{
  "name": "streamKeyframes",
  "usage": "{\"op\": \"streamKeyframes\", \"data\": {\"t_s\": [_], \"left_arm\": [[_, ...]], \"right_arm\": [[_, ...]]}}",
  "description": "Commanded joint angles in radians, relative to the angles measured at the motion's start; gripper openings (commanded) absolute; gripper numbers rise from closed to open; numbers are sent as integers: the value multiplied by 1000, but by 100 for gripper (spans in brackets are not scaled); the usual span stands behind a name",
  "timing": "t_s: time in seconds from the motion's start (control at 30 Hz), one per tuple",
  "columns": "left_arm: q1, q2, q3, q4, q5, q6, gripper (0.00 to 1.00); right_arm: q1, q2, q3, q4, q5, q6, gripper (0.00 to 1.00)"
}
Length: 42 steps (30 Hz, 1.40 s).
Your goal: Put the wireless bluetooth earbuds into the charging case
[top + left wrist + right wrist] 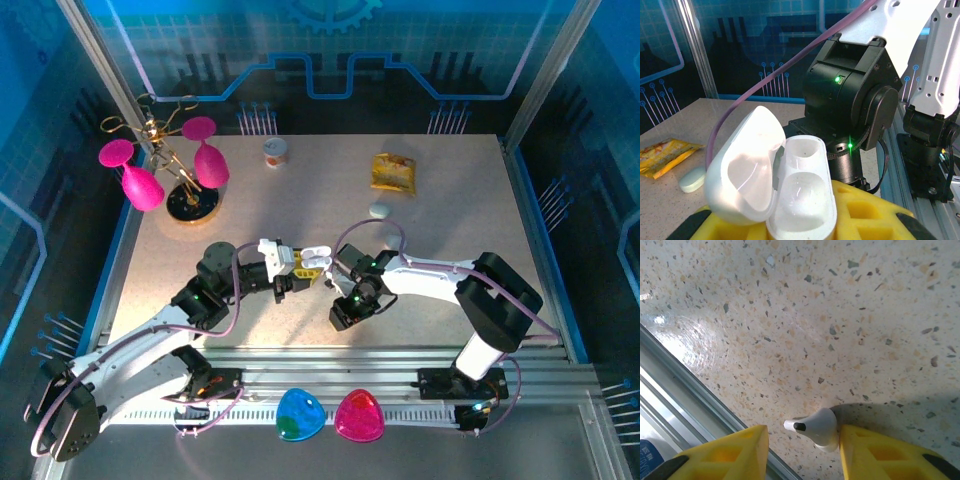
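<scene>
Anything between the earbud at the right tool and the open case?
Nothing visible. The case in the left tool has its lid up and both wells look empty; the earbud sits on the table within the open right tool.

The left gripper (790,227) clamps an open white charging case (800,200) at the bottom centre, with its yellow fingers (865,215) on either side. The lid (742,175) swings out to the left, and both wells look empty. Behind, at upper right, stands a black joint (860,100) of the other arm with a green light. At the left edge a yellow packet (662,155) and a pale-green case (692,180) lie on the speckled table (670,210).
</scene>
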<state>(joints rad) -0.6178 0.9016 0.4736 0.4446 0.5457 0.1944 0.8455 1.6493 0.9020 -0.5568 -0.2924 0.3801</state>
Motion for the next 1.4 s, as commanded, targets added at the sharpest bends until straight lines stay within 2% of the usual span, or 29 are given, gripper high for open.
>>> {"op": "streamKeyframes", "data": {"t_s": [0.0, 0.2, 0.53, 0.7, 0.9, 1.23, 1.37], "left_arm": [[4, -5, 8, -8, 5, 28, 21], [4, -1, 9, -6, 5, 30, 21], [3, -4, 7, -7, 3, 35, 21], [3, -1, 9, -9, 1, 41, 21], [4, 3, 11, -7, -2, 45, 22], [4, 9, 13, -4, -5, 49, 23], [4, 13, 14, -2, -6, 50, 23]], "right_arm": [[11, -6, 3, -3, 3, 1, 41], [3, 26, 15, -11, 18, 45, 39], [3, 58, 15, -1, 22, 95, 30], [3, 35, 33, -27, 71, 90, 25], [-14, -5, 48, -85, 184, 90, 22], [-125, -69, -17, -75, 312, 187, 26], [-150, -61, -36, -61, 276, 192, 29]]}}
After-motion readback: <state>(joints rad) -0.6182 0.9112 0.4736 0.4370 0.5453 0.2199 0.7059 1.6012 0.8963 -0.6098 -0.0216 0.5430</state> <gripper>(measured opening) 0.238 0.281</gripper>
